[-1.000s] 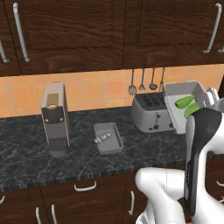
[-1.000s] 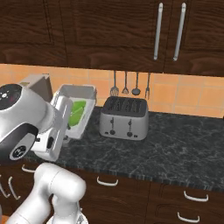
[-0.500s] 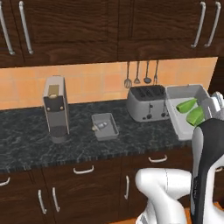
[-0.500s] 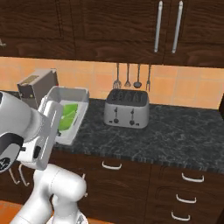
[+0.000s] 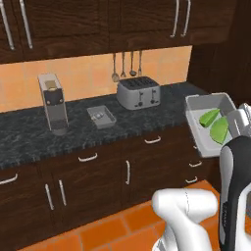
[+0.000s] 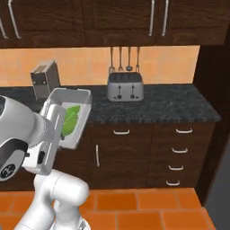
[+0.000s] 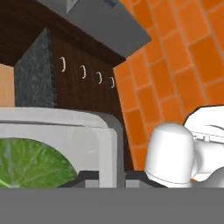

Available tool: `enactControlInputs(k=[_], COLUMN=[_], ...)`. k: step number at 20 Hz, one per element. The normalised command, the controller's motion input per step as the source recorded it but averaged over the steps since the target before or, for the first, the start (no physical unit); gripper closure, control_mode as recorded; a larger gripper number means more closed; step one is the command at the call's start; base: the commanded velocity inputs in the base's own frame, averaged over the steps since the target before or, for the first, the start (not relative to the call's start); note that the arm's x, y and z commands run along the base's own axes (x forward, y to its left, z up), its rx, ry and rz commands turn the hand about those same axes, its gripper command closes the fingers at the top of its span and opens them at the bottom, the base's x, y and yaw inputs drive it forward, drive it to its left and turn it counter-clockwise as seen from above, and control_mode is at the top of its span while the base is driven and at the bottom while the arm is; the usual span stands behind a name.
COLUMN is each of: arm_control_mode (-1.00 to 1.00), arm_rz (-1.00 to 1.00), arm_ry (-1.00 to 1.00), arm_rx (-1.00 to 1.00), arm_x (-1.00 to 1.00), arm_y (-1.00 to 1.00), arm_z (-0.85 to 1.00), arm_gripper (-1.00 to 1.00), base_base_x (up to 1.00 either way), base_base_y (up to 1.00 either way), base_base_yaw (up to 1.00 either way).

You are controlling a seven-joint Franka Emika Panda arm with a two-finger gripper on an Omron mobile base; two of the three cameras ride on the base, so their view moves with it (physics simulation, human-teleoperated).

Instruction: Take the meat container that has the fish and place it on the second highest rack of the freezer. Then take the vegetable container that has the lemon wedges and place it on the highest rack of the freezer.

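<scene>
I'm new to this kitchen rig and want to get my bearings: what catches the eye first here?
The vegetable container is lifted off the counter, out over the orange floor, with the bright lemon wedges in it and the claw shut on its rim. Behind it, on the dark counter, a second grey tray lies between the coffee machine and the toaster.

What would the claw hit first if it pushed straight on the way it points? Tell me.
Probably the orange floor tiles by the dark drawer cabinet, though depth is unclear. The claw is shut on the vegetable container.

Lower left of the frame: the vegetable container's (image 7: 65, 120) grey rim, a lemon wedge (image 7: 30, 164) inside (bright green); orange floor tiles (image 7: 183, 57) at right.
</scene>
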Motion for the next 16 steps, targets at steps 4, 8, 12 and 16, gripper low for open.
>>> enactControlInputs(k=[4, 8, 12, 16], arm_control_mode=[1.0, 1.0, 1.0, 1.0], arm_rz=[0.0, 0.0, 0.0, 0.0], arm_ry=[0.0, 0.0, 0.0, 0.0], arm_rx=[0.0, 0.0, 0.0, 0.0], arm_x=[0.0, 0.0, 0.0, 0.0], arm_y=[0.0, 0.0, 0.0, 0.0], arm_z=[0.0, 0.0, 0.0, 0.0], arm_gripper=[1.0, 1.0, 1.0, 1.0], base_base_x=[-0.76, -0.45, 0.09, 0.51], base_base_y=[0.15, 0.0, -0.56, -0.9], base_base_yaw=[-0.72, -0.77, -0.58, -0.43])
